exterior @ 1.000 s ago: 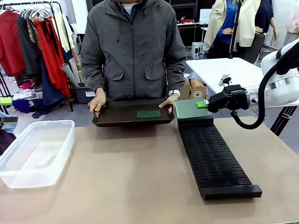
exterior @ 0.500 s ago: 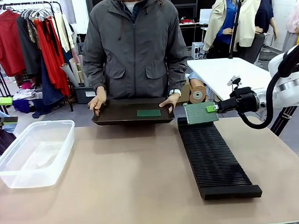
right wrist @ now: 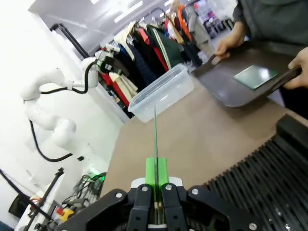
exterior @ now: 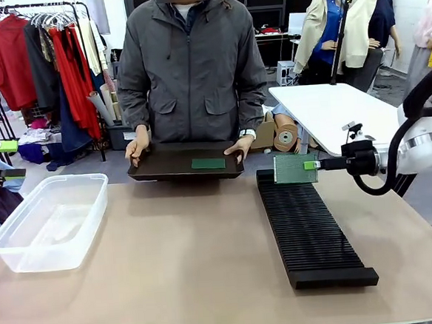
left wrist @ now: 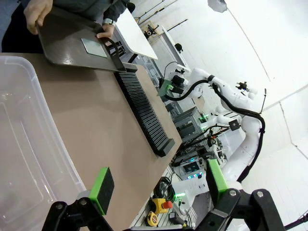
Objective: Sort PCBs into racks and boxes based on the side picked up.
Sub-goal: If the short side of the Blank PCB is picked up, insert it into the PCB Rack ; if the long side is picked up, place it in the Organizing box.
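Note:
My right gripper (exterior: 310,166) is shut on the edge of a green PCB (exterior: 294,168). It holds the board upright, dotted face toward me, just above the far end of the ribbed black rack (exterior: 310,229). The right wrist view shows this PCB (right wrist: 155,139) edge-on between the shut fingers, with the rack (right wrist: 260,178) below. A second PCB (exterior: 208,163) lies on a dark tray (exterior: 164,165) that the person holds in both hands at the far edge. The clear box (exterior: 49,218) stands at the left. My left gripper (left wrist: 159,185) hangs open over the box (left wrist: 24,144).
The person stands at the far side behind the tray. A white table (exterior: 331,106) stands behind the right arm, and a clothes rail (exterior: 38,56) at the back left. Bare tabletop (exterior: 185,253) lies between box and rack.
The right gripper has moved right and slightly down with the PCB, turning it from slightly tilted to upright. The person has shifted the tray a little left.

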You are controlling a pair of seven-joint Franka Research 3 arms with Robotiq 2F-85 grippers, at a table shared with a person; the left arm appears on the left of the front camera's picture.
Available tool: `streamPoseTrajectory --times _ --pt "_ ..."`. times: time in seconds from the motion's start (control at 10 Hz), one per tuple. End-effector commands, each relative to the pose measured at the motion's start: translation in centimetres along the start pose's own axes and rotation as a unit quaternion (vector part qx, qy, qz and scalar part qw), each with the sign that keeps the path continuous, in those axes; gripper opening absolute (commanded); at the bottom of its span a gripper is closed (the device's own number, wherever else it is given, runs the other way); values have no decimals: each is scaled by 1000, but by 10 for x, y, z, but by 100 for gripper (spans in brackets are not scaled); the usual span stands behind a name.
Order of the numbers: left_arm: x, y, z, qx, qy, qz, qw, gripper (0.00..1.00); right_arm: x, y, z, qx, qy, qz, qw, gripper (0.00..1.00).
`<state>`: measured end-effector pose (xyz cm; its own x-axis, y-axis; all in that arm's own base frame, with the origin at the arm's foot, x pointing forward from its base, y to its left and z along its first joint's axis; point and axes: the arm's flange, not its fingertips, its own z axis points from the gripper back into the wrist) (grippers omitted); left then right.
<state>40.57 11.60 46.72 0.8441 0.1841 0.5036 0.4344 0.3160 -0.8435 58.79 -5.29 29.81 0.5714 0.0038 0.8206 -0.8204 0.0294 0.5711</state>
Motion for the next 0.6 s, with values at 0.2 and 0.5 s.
streamPoseTrajectory --times 0.2,0.5 --pt "-1 -2 1 -4 1 0 1000 100 -2 -38 -11 -10 -39 57 998 0" --pt "-1 -2 1 -4 1 0 1000 100 6 -46 0 -28 -6 82 996 0"
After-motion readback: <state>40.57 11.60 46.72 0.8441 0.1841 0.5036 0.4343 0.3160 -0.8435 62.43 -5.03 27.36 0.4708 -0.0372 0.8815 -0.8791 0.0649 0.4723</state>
